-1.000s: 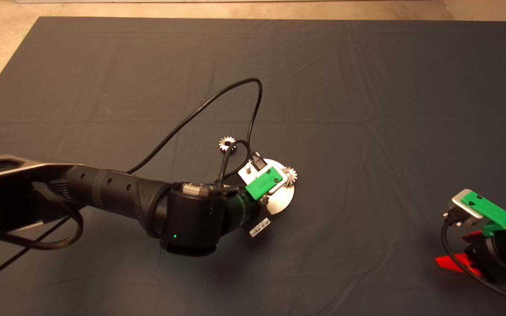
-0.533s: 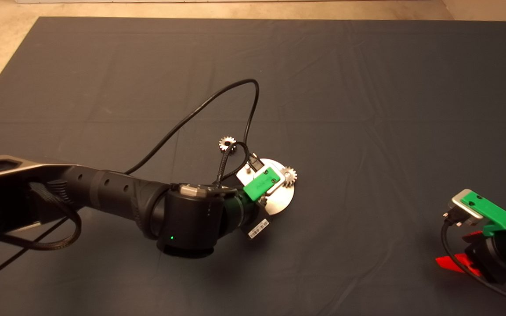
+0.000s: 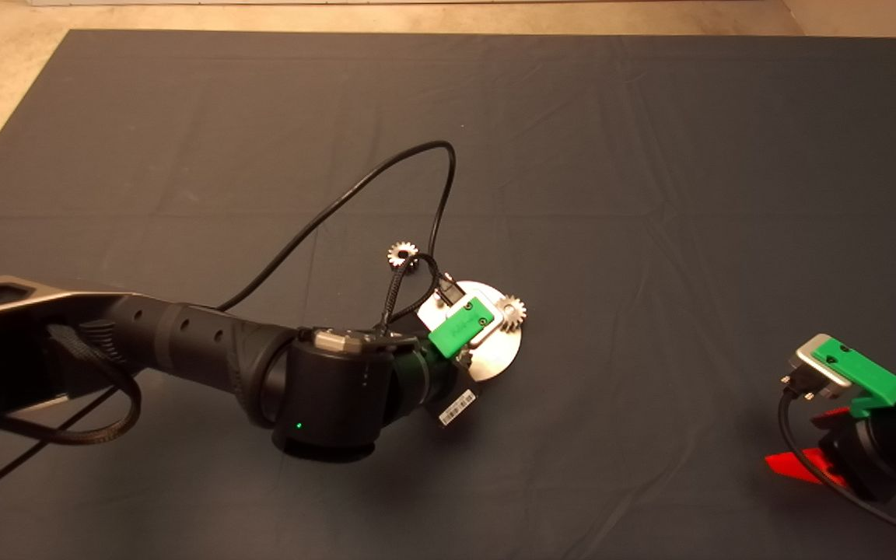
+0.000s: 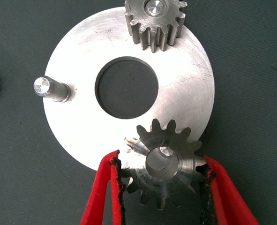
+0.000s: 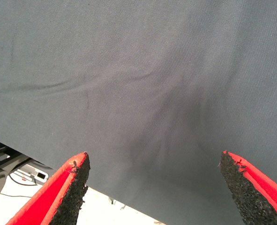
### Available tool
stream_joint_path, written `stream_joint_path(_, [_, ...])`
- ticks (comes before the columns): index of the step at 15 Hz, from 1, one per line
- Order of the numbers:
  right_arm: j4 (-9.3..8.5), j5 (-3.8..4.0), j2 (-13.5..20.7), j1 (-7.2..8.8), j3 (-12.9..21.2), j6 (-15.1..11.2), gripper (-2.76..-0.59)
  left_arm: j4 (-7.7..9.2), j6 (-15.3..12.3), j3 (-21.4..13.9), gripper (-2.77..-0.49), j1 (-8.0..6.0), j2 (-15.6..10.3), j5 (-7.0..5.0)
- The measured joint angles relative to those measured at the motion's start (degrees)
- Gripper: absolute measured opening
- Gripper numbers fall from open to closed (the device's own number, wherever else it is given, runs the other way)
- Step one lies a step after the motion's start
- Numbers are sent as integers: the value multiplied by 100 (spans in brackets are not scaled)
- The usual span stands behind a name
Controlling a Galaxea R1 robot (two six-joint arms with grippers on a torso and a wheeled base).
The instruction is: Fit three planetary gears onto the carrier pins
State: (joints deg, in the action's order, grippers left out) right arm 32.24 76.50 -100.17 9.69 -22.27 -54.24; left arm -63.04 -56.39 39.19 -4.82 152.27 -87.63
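Gear in hand: a small silver-grey metal spur gear (image 4: 162, 166) with pointed teeth and a round centre hole sits over one carrier pin at the disc's edge; the pin tip shows inside the bore, slightly off centre. Judged not fully seated.
Carrier: flat round shiny metal disc (image 4: 185, 98) with a centre hole, lying on the dark mat (image 3: 650, 194) of the counter.
Fitted gear: a second spur gear (image 4: 154, 18) sits on its pin on the opposite rim.
Bare pin: one short silver peg (image 4: 49, 88) stands empty.
Loose gear: the third gear (image 3: 402, 253) lies on the mat just beyond the disc, beside the black cable.
Handling: judged stiff, dense, slippery steel, not fragile; best held across opposite tooth tips and kept level so the bore does not bind.
Left end effector (image 4: 162, 187): red fingers pinching the gear on two sides.
Right end effector (image 5: 154, 192): fingers spread wide, holding nothing, parked at the mat's lower right.
Change: the left wrist has shifted slightly down and left over the last second; disc and loose gear unmoved.
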Motion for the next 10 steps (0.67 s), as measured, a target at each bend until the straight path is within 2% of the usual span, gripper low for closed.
stream_joint_path(2, [0,-5,0,0,0,0,-131,-55,-13,-24,-258,66,-6,-7])
stream_joint_path(6, [-1,-24,0,0,0,0,-131,-131,-13,-39,-258,99,-6,-5])
stream_joint_path(10, [0,-53,0,0,0,0,-131,-280,-10,-39,-258,149,-3,0])
